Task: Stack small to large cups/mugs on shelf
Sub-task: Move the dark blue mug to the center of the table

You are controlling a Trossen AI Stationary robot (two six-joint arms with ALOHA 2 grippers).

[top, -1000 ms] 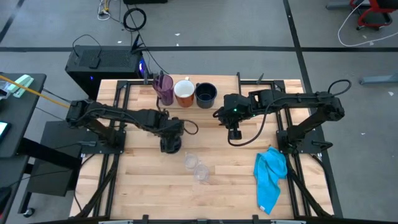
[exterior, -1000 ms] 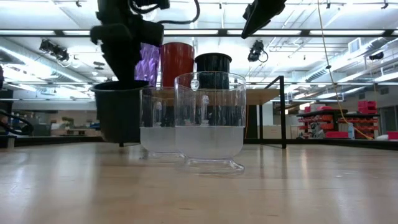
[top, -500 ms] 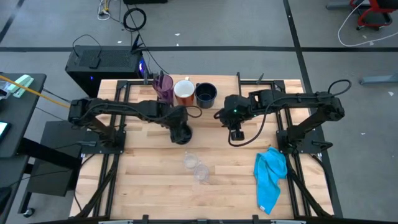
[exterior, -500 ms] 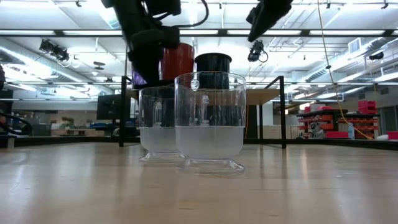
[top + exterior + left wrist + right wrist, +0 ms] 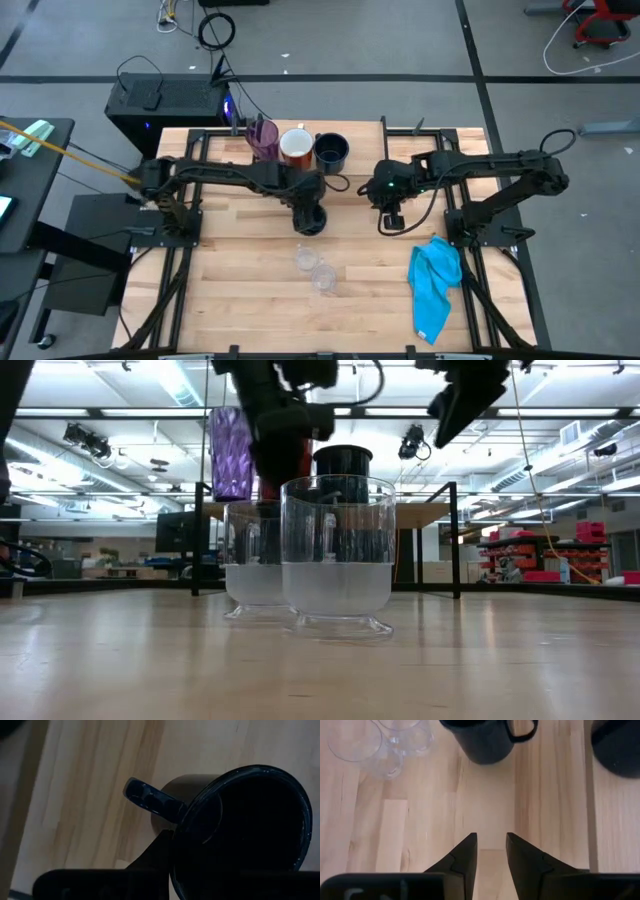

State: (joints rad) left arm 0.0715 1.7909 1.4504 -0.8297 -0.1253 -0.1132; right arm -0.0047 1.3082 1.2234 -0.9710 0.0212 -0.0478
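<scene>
Left gripper (image 5: 309, 214) pinched a black mug (image 5: 240, 825) by its rim above the table (image 5: 240, 290); right gripper (image 5: 490, 852), fingers slightly parted, hovered empty nearby.

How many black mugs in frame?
2. One black mug stands on the shelf next to the white mug; the other mug is held by the left end effector over the table.

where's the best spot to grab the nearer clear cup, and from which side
Take the nearer clear cup by its rim wall, coming straight down from above. It stands upright, mouth open, and the other clear cup sits close beside it, so a side approach looks cramped. The right gripper, open and empty, is the free one.
</scene>
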